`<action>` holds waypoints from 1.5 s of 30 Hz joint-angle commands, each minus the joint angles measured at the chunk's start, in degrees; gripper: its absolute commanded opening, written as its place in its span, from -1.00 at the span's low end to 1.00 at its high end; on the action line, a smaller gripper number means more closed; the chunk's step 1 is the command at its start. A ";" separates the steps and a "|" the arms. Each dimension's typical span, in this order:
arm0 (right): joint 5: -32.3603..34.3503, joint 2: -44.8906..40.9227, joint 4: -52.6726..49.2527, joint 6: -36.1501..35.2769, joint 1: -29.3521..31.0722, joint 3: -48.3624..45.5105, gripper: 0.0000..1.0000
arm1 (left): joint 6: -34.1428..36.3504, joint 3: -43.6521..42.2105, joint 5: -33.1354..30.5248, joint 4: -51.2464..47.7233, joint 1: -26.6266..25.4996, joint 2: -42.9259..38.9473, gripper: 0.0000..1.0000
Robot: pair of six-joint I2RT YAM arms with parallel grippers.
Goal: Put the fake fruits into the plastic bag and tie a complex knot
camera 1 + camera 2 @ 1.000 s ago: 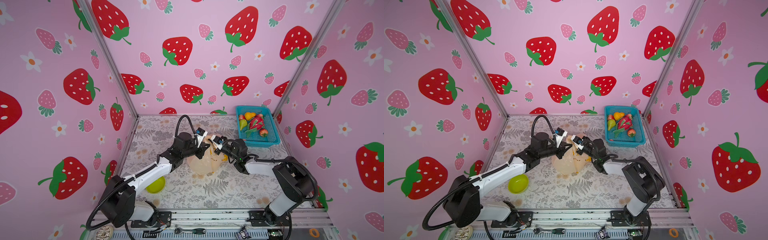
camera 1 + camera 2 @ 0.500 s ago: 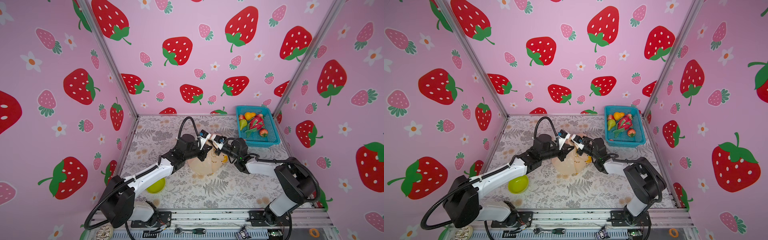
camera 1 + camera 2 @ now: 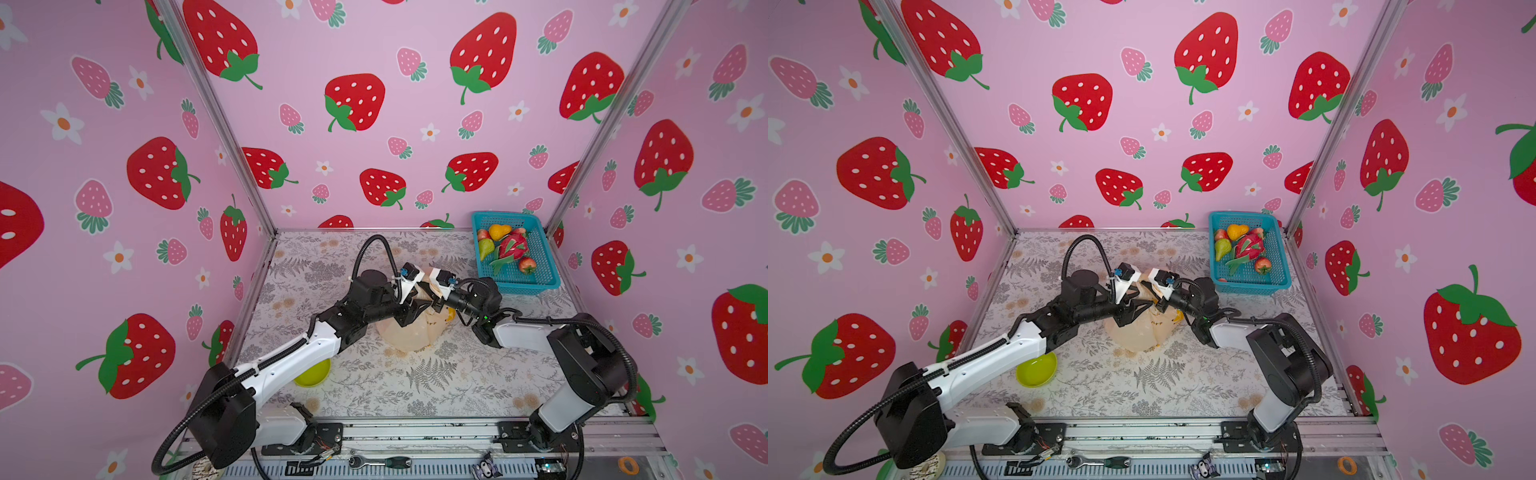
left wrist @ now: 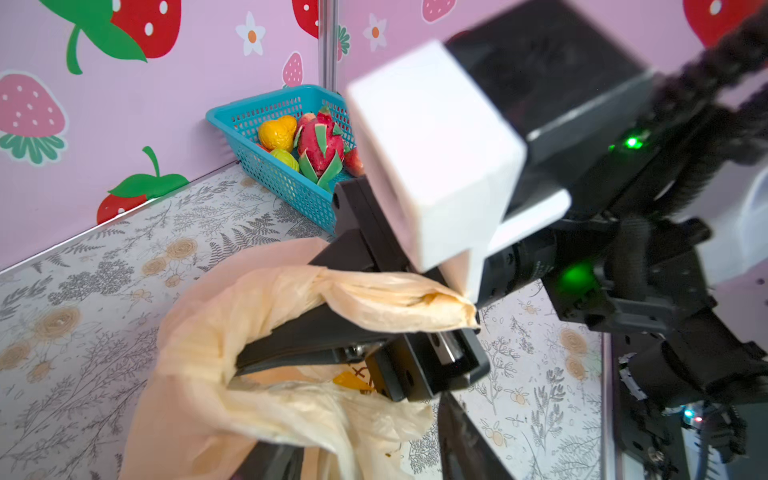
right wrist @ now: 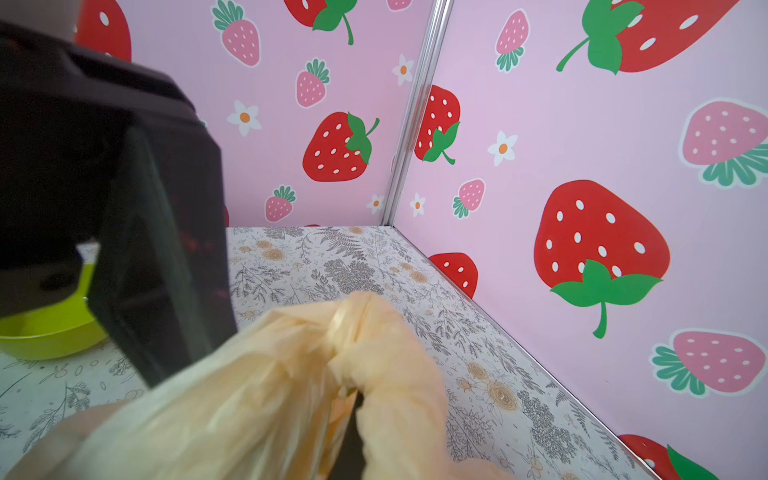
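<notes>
Two robot arms meet mid-frame at a thin, crinkly peach plastic bag [image 3: 409, 337]: the right gripper [image 3: 431, 301] is clamped on its twisted handle, the left gripper [image 3: 414, 310] has its jaws parted alongside. Glossy fake fruits [image 3: 513, 245] fill a teal mesh basket [image 3: 515, 286] at upper right. The bag's lettering is illegible.

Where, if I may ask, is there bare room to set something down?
Free: the front strip right of the green bowl; the back strip left of the teal basket. Crowded: mid-table, where left arm and right arm meet over the plastic bag.
</notes>
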 commanded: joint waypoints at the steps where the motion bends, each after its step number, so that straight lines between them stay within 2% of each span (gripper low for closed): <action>1: -3.99 -0.57 2.36 -0.52 -0.52 -0.34 -0.94 | 1.25 -1.19 2.06 -2.27 3.26 -3.84 0.11; 5: -5.75 -0.86 0.45 -2.11 -0.74 0.51 -0.94 | -1.04 -3.06 5.22 -1.24 8.60 -6.75 0.13; 7: -6.46 -0.88 -0.22 -2.59 -0.73 0.93 -0.94 | -2.07 -3.38 5.36 -0.81 11.07 -6.94 0.07; 12: -8.17 -0.83 -0.64 -1.86 -0.81 1.95 -0.94 | 0.55 -2.21 2.77 -3.33 11.87 -2.98 -0.36; 14: -8.52 -0.86 -0.19 -1.15 -0.82 2.05 -0.94 | 0.77 -2.17 3.98 -3.17 11.21 -1.15 -0.42; 20: -9.73 -1.33 2.04 1.07 -1.40 1.25 -0.94 | -0.57 -3.85 4.32 3.79 5.56 2.06 -0.35; 28: -13.72 -2.93 3.85 5.14 -3.64 -0.62 -0.94 | -2.00 -6.44 -3.61 12.04 -2.84 6.37 -0.22; 35: -16.66 -3.71 4.48 8.20 -4.11 -1.87 -0.94 | -6.12 -7.54 -6.70 18.04 -4.32 8.24 -0.22; 45: -18.10 -3.69 9.60 14.03 -4.20 -4.27 -0.95 | -2.71 -13.88 -9.22 19.02 -4.23 4.11 -0.22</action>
